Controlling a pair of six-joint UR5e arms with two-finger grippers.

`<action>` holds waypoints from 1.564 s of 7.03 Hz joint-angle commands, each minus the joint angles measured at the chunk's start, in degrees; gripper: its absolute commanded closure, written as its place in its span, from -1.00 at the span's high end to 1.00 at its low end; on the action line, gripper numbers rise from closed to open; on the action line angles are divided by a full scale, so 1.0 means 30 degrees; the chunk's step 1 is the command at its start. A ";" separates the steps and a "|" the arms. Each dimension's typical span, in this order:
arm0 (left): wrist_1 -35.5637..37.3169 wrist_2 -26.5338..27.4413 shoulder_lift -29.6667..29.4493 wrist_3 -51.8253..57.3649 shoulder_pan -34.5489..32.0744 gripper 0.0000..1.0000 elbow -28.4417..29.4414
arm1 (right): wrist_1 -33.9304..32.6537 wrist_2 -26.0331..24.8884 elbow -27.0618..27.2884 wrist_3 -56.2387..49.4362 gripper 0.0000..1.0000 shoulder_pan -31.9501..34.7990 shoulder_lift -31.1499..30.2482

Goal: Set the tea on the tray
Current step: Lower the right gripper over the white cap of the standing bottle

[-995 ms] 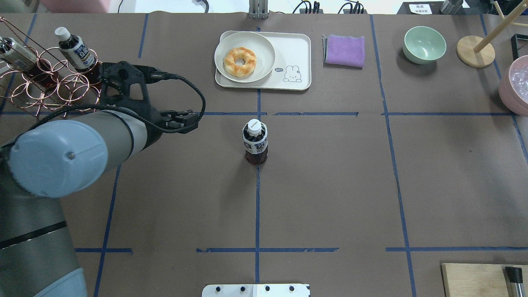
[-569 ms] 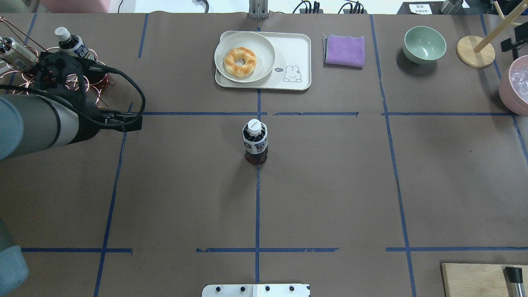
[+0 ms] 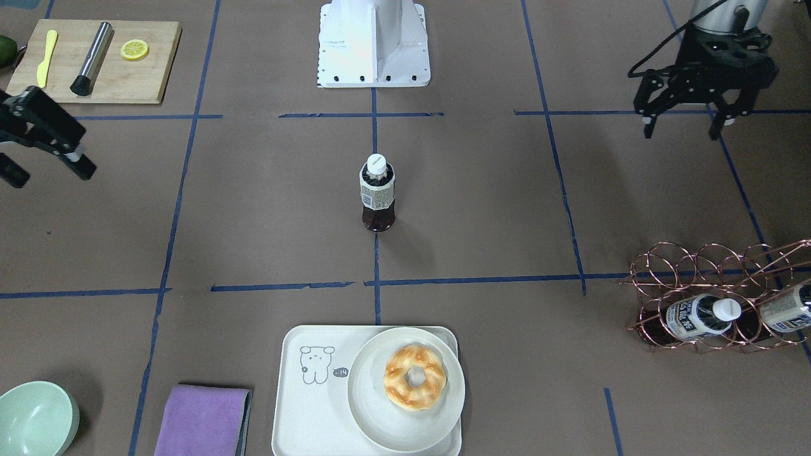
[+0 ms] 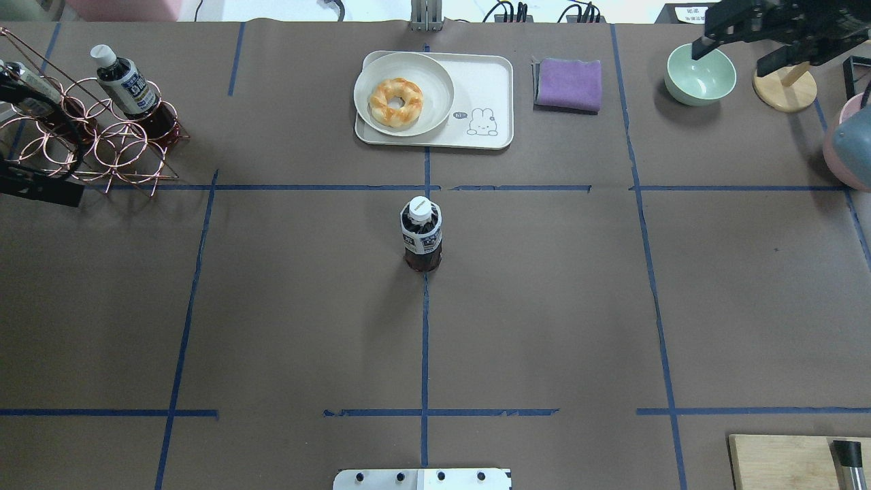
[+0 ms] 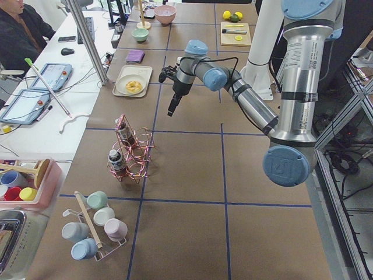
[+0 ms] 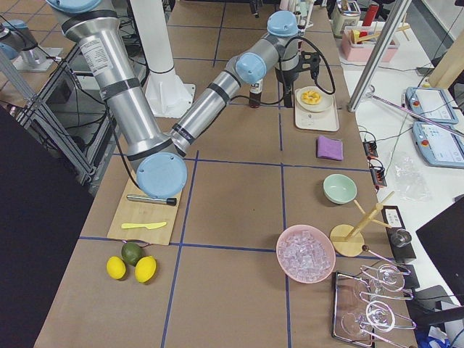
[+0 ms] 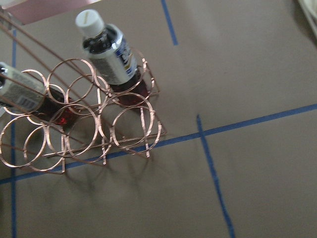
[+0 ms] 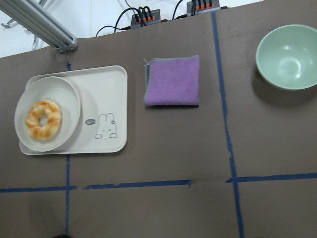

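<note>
The tea (image 4: 421, 235) is a small bottle of dark liquid with a white cap. It stands upright alone at the table's middle, and it also shows in the front view (image 3: 377, 193). The cream tray (image 4: 486, 88) with a line-drawn rabbit lies at the far middle and carries a round plate with a doughnut (image 4: 395, 101). The tray also shows in the right wrist view (image 8: 106, 99). My left gripper (image 3: 683, 130) is open and empty, far to the bottle's left near the table edge. My right gripper (image 4: 733, 58) is open and empty, high over the far right by the green bowl.
A copper wire rack (image 4: 88, 146) at the far left holds two more tea bottles (image 7: 106, 49). A purple cloth (image 4: 569, 83), a green bowl (image 4: 701, 73), a wooden stand (image 4: 784, 85) and a pink bowl (image 4: 847, 143) lie at the far right. A wooden board (image 3: 95, 60) lies near the robot's right.
My left arm has drawn back to the left, away from the tea bottle, almost out of the overhead view. My right gripper has come into view at the top right. The bottle has not moved.
</note>
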 commanded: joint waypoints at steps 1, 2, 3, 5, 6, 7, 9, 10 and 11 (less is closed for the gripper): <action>-0.0010 -0.3245 0.0573 0.5622 -0.4244 1.00 0.2899 | -0.0287 -0.1451 0.0260 0.2791 1.00 -0.2562 0.1762; -0.0039 -0.4594 0.0574 0.9190 -0.6498 1.00 0.4975 | -0.1652 -0.2095 0.0290 0.3033 1.00 -0.3734 0.3016; -0.0068 -0.5767 0.0545 1.1923 -0.8609 1.00 0.6794 | -0.3754 -0.3059 0.0291 0.3122 1.00 -0.5225 0.4624; -0.0127 -0.6568 0.0603 1.4605 -1.0004 1.00 0.8681 | -0.4829 -0.5369 0.0145 0.5047 1.00 -0.7979 0.6129; -0.0069 -0.6541 0.0574 1.5806 -1.0646 1.00 0.9471 | -0.4859 -0.6978 -0.0697 0.5579 1.00 -0.9705 0.6976; -0.0039 -0.6570 0.0545 1.6253 -1.0971 1.00 1.0465 | -0.4831 -0.8183 -0.2533 0.5961 1.00 -1.0680 0.8405; -0.0039 -0.6570 0.0574 1.6257 -1.1062 1.00 1.0621 | -0.4801 -0.9244 -0.3692 0.5909 1.00 -1.2120 0.9065; -0.0039 -0.6599 0.0574 1.6257 -1.1178 1.00 1.0824 | -0.4772 -0.9424 -0.4216 0.5790 1.00 -1.2125 0.9151; -0.0068 -0.6628 0.0574 1.6286 -1.1266 1.00 1.1001 | -0.4772 -0.9774 -0.4569 0.5528 0.99 -1.2125 0.9152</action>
